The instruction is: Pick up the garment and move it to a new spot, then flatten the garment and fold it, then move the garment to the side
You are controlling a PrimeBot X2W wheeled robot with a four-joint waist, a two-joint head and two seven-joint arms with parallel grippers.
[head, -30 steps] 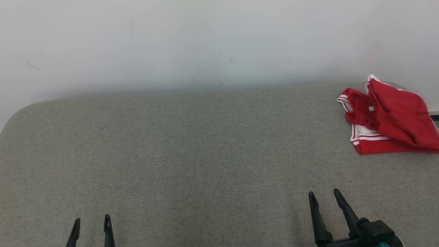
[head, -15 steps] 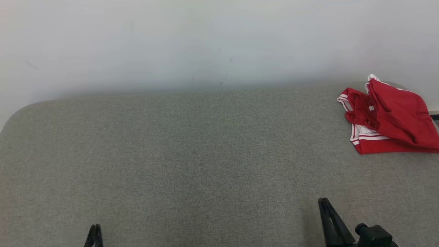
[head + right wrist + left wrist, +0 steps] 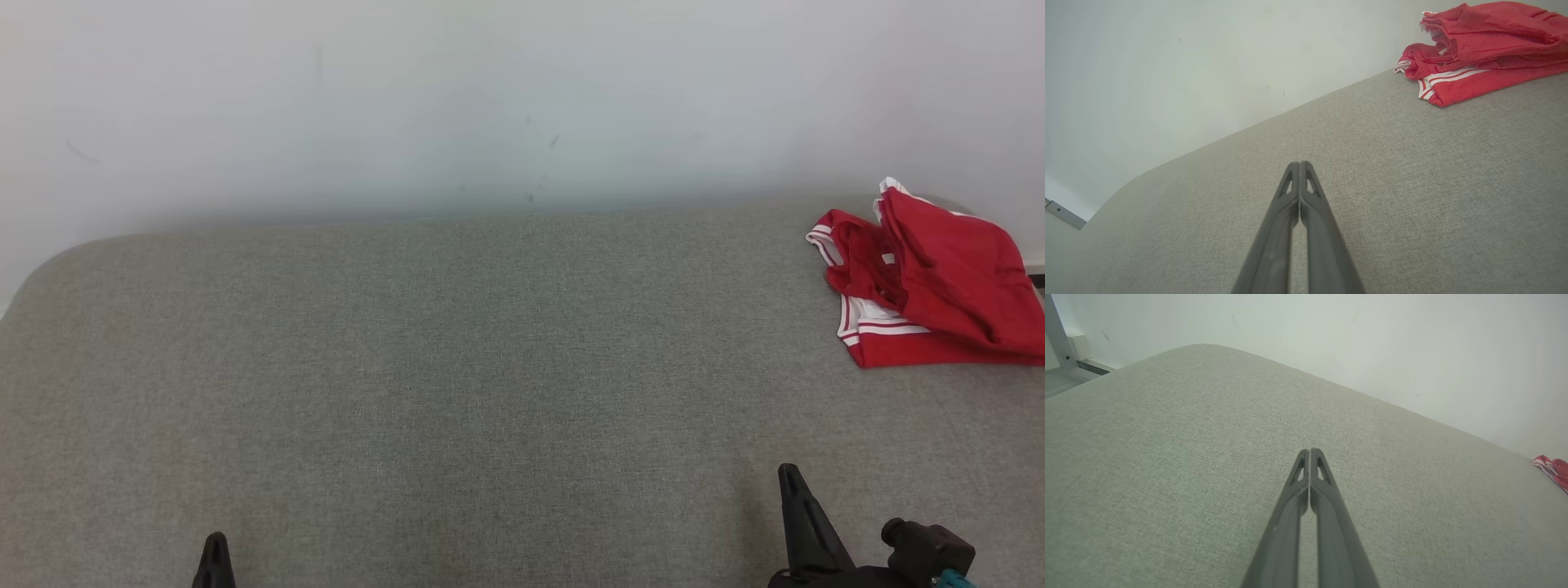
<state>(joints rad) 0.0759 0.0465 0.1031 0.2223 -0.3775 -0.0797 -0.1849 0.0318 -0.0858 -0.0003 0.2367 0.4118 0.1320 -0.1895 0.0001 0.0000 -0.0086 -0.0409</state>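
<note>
At the far right we saw the crumpled red garment [image 3: 931,286], white-striped and cut off at the edge, on the woven grey padding [image 3: 490,367]. The left gripper [image 3: 1309,452] and right gripper [image 3: 1299,164] were pinched closed, empty.

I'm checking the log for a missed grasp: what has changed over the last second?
Both hands closed: the left hand and right hand, open a second ago, now have their fingers pressed together, empty, and sit lower in the head view. The red garment stayed at the far right of the grey surface, untouched.
</note>
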